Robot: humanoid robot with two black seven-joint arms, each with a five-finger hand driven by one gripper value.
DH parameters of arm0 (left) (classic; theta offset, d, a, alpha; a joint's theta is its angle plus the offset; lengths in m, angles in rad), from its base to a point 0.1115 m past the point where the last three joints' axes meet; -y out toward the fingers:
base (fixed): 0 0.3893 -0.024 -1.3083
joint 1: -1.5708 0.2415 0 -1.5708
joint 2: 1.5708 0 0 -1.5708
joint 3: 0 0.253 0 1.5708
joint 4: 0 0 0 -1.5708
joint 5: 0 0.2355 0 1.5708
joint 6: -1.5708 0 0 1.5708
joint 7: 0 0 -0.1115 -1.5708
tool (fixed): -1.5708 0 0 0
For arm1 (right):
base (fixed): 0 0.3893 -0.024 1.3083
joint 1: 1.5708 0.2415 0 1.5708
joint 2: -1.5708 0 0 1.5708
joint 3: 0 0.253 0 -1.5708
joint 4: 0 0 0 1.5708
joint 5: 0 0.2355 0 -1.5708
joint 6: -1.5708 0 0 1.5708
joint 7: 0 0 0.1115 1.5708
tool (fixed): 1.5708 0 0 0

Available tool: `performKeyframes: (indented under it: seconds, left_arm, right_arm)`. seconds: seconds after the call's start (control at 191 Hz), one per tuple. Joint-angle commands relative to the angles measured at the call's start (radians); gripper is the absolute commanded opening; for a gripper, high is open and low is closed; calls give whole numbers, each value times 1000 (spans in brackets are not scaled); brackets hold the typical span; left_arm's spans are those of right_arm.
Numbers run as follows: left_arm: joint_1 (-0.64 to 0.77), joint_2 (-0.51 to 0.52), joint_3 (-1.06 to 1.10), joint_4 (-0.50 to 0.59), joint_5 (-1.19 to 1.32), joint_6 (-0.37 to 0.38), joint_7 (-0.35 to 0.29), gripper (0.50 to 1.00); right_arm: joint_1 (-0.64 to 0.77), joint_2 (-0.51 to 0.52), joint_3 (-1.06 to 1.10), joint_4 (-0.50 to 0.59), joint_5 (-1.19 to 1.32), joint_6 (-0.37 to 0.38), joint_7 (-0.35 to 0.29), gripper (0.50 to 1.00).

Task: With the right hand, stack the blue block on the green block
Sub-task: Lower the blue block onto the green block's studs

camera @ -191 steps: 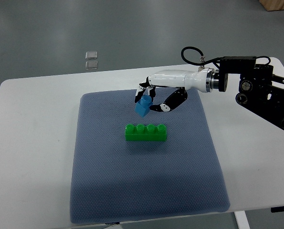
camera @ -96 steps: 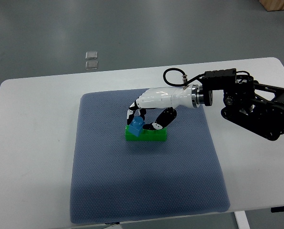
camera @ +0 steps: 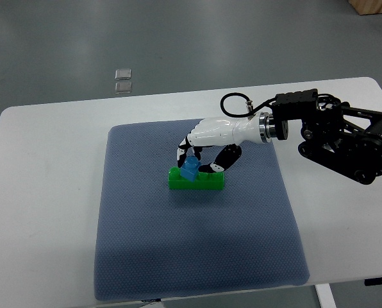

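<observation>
The right hand (camera: pixel 200 157) grips the blue block (camera: pixel 190 170) between curled fingers, holding it tilted against the left end of the green block (camera: pixel 196 179), mid-mat (camera: pixel 146 256) toward its far edge, presumably to seat it onto the studs.

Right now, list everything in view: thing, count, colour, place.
blue block: one, blue, tilted on the left part of the green block, held by the right hand
green block: one, green, long and studded, lying on the mat's upper middle
mat: one, grey-blue, covering the table's centre
table: one, white, filling most of the view
small squares: two, pale grey, on the floor beyond the table
right hand: one, white and black, fingers around the blue block
</observation>
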Motion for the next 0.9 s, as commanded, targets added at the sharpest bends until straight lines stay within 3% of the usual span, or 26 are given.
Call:
performKeyframes:
  seconds: [0.0, 0.895]
  left_arm:
    - [0, 0, 0, 0, 0, 0, 0, 1000]
    - [0, 0, 0, 0, 0, 0, 0, 1000]
  right_arm:
    - [0, -2, -8, -9, 0, 0, 2, 500]
    - [13, 20, -66, -111, -8, -17, 44, 500]
